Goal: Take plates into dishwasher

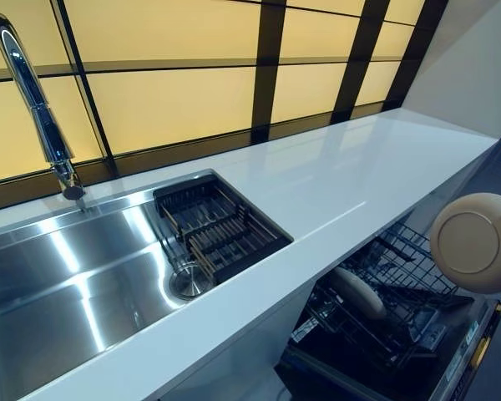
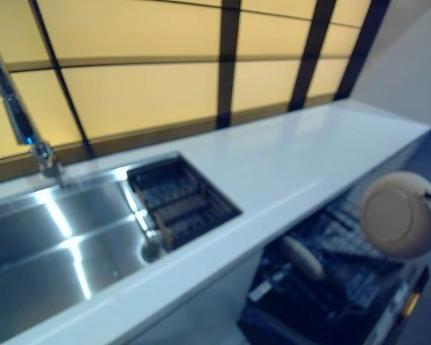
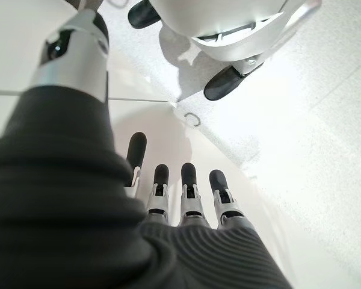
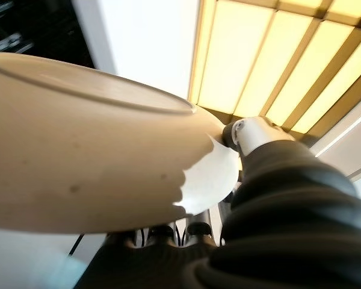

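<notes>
A beige plate [image 1: 476, 242] hangs on edge above the open dishwasher [image 1: 451, 368] at the right, its underside facing me. My right hand [image 4: 271, 205] grips it by the rim, with the thumb [image 4: 250, 130] on one face and the fingers [image 4: 168, 232] on the other. Only a sliver of that hand shows at the eye view's right edge. Another pale plate [image 1: 359, 292] stands in the dishwasher's lower rack [image 1: 405, 271]. My left hand [image 3: 186, 198] shows only in its wrist view, hanging over the floor with straight fingers and nothing in it.
A white counter [image 1: 342, 175] runs from left to far right. A steel sink [image 1: 67, 276] with a tall faucet [image 1: 33, 100] is set into it. A dark drying rack [image 1: 217, 225] sits at the sink's right end. Yellow wall panels stand behind.
</notes>
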You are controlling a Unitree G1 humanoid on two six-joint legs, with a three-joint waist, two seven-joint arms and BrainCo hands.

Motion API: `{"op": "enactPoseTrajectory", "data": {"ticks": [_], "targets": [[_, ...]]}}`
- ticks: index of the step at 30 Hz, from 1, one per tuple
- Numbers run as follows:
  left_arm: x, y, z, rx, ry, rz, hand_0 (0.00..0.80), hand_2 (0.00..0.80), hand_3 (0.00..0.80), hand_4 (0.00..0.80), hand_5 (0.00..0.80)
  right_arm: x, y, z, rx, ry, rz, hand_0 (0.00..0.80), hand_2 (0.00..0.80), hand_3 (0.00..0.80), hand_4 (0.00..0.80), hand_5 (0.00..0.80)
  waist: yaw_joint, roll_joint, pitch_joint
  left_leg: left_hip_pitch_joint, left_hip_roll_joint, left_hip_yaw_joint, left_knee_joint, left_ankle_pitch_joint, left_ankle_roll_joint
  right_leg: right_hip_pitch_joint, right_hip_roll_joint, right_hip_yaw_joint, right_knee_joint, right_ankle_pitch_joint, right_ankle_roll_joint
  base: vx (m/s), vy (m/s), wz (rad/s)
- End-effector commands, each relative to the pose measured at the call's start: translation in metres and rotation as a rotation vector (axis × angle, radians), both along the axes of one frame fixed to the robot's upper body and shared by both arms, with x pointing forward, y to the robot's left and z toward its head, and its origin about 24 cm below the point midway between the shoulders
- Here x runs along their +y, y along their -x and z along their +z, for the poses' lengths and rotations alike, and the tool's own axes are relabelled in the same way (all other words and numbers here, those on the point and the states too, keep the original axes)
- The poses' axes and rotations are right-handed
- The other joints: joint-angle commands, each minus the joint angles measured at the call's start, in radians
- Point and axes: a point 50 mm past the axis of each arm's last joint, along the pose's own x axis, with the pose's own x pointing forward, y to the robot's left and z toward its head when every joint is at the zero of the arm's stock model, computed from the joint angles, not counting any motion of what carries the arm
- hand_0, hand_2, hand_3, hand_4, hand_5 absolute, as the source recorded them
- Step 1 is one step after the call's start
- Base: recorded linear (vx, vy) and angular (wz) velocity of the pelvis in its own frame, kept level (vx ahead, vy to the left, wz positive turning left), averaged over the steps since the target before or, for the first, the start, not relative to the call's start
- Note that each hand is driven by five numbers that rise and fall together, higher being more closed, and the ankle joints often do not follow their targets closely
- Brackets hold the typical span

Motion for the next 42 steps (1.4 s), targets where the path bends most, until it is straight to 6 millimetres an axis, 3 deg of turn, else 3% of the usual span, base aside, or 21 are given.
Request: {"op": "enactPoseTrajectory", "data": {"ticks": [1, 14, 20, 33, 42], "targets": [[0.029, -0.042, 0.019, -0.163, -0.089, 0.024, 0.0, 0.0, 0.0, 0.0, 0.0, -0.001, 0.004, 0.063, -0.246, 0.184, -0.004, 0.8, 0.8, 0.8, 0.8, 0.8, 0.001, 0.005, 0.011, -0.082, 0.024, -0.089, 0.06, 0.003, 0.053, 0.037, -0.021, 0.024, 0.117, -0.058, 0.057, 0.025, -0.061, -0.19], [0.031, -0.052, 0.023, -0.191, -0.092, 0.001, 0.0, 0.0, 0.0, 0.0, 0.0, 0.002, 0.009, 0.072, -0.106, 0.56, -0.06, 0.8, 0.8, 0.8, 0.8, 0.8, -0.002, 0.005, 0.045, -0.108, 0.034, -0.083, 0.089, 0.001, 0.057, 0.013, -0.008, 0.031, 0.147, -0.073, 0.054, 0.018, -0.053, -0.03], [0.029, -0.058, 0.025, -0.194, -0.089, -0.033, 0.0, 0.0, 0.0, 0.0, 0.0, 0.011, 0.001, 0.062, -0.028, 0.683, -0.037, 0.8, 0.8, 0.8, 0.8, 0.8, 0.009, 0.008, 0.06, -0.12, 0.038, -0.092, 0.102, 0.0, 0.056, 0.015, -0.005, 0.022, 0.148, -0.081, 0.048, 0.028, -0.049, 0.07], [0.022, -0.077, 0.029, -0.221, -0.091, -0.102, 0.0, 0.0, 0.0, 0.0, 0.0, 0.052, -0.036, 0.03, 0.049, 0.747, 0.135, 0.8, 0.8, 0.8, 0.8, 0.8, 0.029, 0.014, 0.098, -0.148, 0.047, -0.104, 0.123, 0.004, 0.051, 0.007, 0.001, 0.007, 0.151, -0.088, 0.039, 0.002, -0.062, 0.04], [0.015, -0.096, 0.034, -0.271, -0.081, -0.135, 0.0, 0.0, 0.0, 0.0, 0.0, 0.06, -0.053, 0.02, 0.106, 0.785, 0.17, 0.8, 0.8, 0.8, 0.8, 0.8, 0.05, 0.023, 0.131, -0.175, 0.051, -0.124, 0.144, 0.009, 0.044, 0.005, 0.003, -0.01, 0.156, -0.099, 0.026, -0.02, -0.045, 0.02]]}}
